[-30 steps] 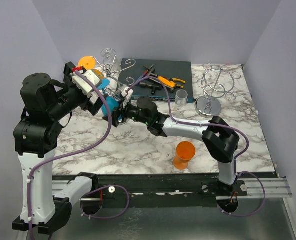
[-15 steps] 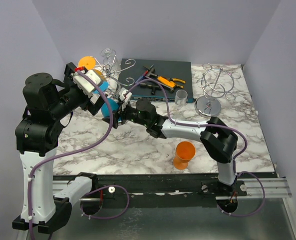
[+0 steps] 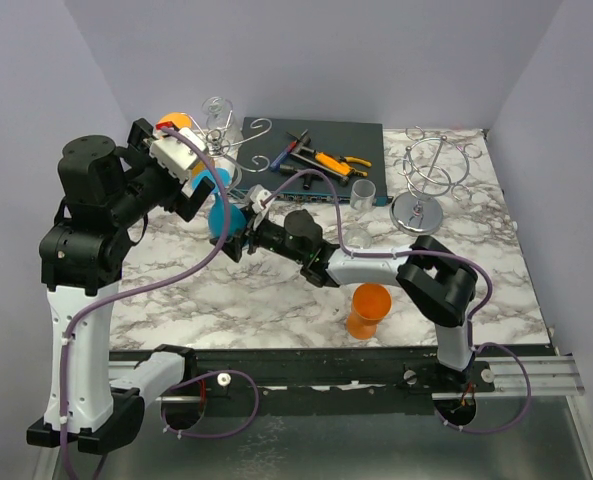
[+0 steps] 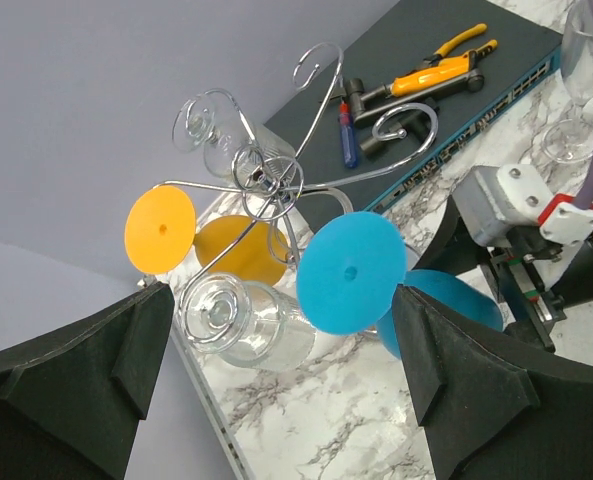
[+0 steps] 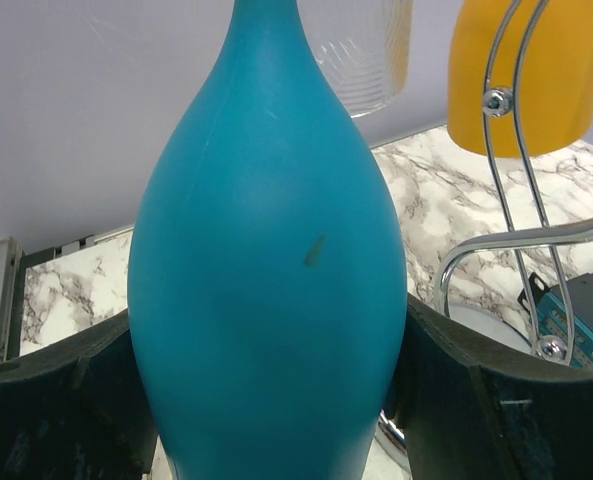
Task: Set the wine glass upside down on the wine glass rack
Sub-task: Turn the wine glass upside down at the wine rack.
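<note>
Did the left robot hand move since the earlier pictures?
Yes. The left gripper has slid a little toward the back wall and the wine glass rack, now hiding more of the orange glass's foot.

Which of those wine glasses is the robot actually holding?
The blue plastic wine glass: the right gripper has its jaws around its bowl. The hanging orange glass and clear glass are untouched.

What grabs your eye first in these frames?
The blue wine glass, foot up, fills the right wrist view, clamped in the right gripper at the wire rack on the table's far left. An orange wine glass and a clear wine glass hang upside down on that rack, with the open left gripper hovering over it.
</note>
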Controlling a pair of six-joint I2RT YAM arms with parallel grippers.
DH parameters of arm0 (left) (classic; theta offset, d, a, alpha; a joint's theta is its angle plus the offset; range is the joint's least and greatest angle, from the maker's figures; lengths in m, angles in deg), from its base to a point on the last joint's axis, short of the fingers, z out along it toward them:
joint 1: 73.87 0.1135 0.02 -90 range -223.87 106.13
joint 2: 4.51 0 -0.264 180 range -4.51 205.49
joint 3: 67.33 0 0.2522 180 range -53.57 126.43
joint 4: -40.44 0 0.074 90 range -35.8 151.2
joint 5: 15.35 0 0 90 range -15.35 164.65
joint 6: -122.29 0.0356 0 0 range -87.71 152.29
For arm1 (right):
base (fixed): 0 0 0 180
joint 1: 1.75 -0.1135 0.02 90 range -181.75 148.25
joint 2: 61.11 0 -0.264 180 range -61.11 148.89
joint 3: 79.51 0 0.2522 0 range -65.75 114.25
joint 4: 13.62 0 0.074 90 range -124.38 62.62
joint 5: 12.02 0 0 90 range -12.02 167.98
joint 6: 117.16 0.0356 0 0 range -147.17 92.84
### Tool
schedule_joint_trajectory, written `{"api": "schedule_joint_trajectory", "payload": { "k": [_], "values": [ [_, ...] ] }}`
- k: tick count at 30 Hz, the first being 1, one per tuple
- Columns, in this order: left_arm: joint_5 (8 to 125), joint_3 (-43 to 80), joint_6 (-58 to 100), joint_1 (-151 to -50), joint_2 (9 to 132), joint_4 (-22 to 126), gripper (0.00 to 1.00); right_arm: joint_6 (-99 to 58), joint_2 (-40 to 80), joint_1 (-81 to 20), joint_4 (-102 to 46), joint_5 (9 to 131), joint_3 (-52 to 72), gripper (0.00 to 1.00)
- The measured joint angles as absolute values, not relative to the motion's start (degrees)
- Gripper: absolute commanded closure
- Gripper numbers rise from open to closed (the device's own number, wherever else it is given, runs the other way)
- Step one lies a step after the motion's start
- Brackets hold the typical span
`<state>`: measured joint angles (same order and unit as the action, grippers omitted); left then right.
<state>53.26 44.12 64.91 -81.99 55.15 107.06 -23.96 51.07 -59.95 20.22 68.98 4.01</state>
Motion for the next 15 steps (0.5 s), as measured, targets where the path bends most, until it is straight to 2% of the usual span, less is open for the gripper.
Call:
{"api": "schedule_joint_trajectory", "payload": {
  "k": [5, 6, 15],
  "values": [
    [54.94, 44.12, 64.58, -81.97, 56.0, 107.06, 0.01, -22.83, 50.72, -59.93, 23.6, 71.24, 1.32, 0.13],
    [55.16, 44.12, 64.49, -81.97, 56.15, 107.06, 0.01, -22.65, 50.65, -59.93, 24.11, 71.61, 0.97, 0.01],
    [56.37, 44.12, 63.2, -81.97, 57.09, 107.0, 0.01, -21.95, 49.19, -59.95, 21.22, 72.83, 0.55, 0.0]
  ]
}}
